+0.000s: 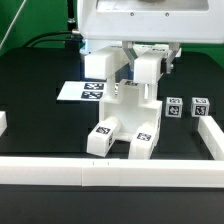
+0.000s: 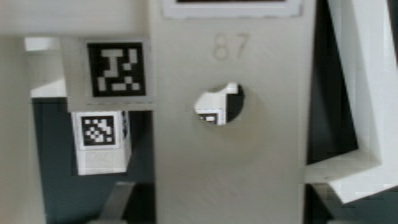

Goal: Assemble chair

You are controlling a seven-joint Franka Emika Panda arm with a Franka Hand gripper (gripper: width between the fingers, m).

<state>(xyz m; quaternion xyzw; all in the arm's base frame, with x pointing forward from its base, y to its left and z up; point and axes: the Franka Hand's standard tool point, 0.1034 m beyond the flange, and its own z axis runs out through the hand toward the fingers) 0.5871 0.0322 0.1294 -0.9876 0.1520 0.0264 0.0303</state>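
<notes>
At the middle of the black surface [image 1: 40, 70] stands the part-built chair [image 1: 130, 100], between the marker board [image 1: 75, 92] and two small loose cubes [image 1: 175, 107]. The tool [image 1: 126, 68] above is pinched narrow, clamping the right one of the two level white bars at the top.
</notes>
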